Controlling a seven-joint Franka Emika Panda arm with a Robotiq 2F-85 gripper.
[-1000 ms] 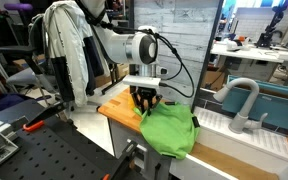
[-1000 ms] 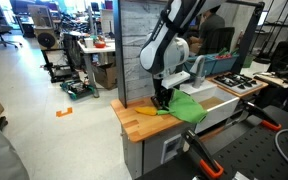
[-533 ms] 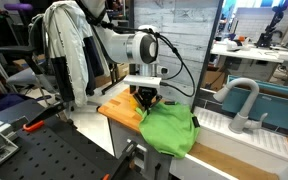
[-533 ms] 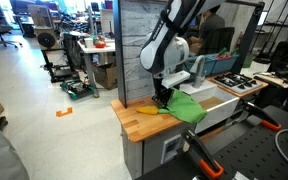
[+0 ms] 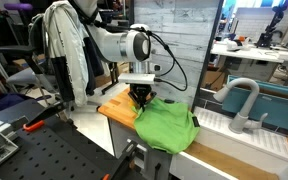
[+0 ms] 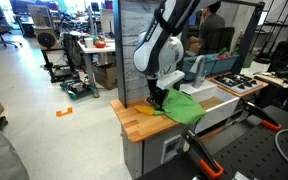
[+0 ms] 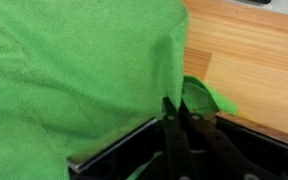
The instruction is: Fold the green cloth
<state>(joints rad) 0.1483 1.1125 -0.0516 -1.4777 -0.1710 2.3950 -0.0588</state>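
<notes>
Now | end effector (image 5: 142,98) pinching green cloth (image 5: 168,127) edge | cloth spread beside it on counter (image 5: 115,108)

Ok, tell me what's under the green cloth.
The green cloth lies on the wooden countertop, with a yellow object partly showing at its edge. The gripper pinches that edge. Anything beneath the cloth's middle is covered and cannot be seen.

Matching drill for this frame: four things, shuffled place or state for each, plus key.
1. green cloth
2. gripper
3. wooden counter
4. faucet

A. curved, standing apart from the cloth
B. jaws shut on a cloth edge
C. rumpled, lying on the counter
D. carries the cloth, part of it bare

Pairs: 1-C, 2-B, 3-D, 4-A
</notes>
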